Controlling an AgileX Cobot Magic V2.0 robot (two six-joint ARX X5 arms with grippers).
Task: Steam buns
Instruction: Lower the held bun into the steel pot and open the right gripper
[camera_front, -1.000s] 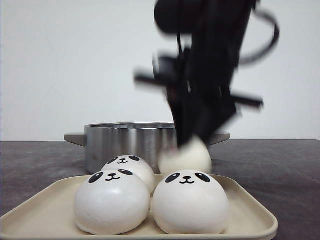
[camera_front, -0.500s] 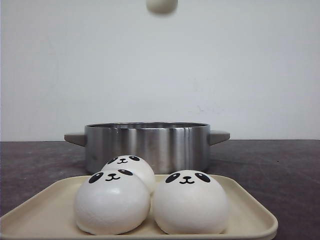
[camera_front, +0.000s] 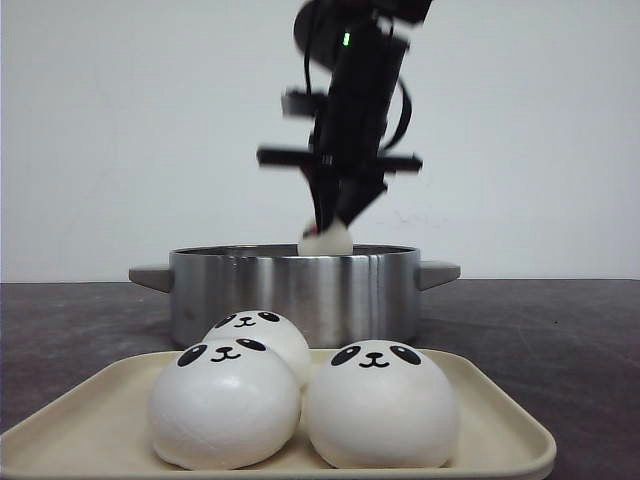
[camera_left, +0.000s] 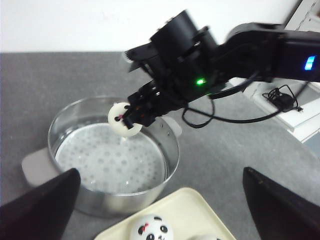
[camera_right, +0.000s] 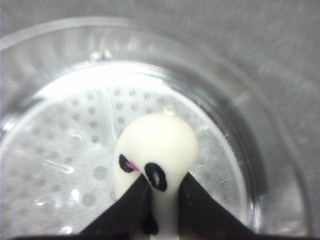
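Cream tray sits nearest the front camera, carrying three buns with panda faces turned toward the lens: two side by side up front, touching, and a third tucked behind the left one. All three lie well below the right gripper and on the camera's side of it. In the left wrist view only one tray bun shows its face, cut off by the bottom edge of the view.

Behind the tray stands a steel pot with a grey handle on each side. Its floor is a perforated steamer plate, bare and shiny, directly beneath the right gripper.

That gripper points down over the pot's opening, its two black fingers clamped on the fourth bun, which bulges out between and beyond them. The bun hangs at about rim height in the front view, not touching the plate below it; its panda face, with a pink mark by one eye, tilts toward the wrist camera. From the left wrist the held bun is seen above the pot's far half, near the rim.

The left gripper's dark fingertips show wide apart at the corners of its own view, holding nothing, above the near side of the pot and tray.
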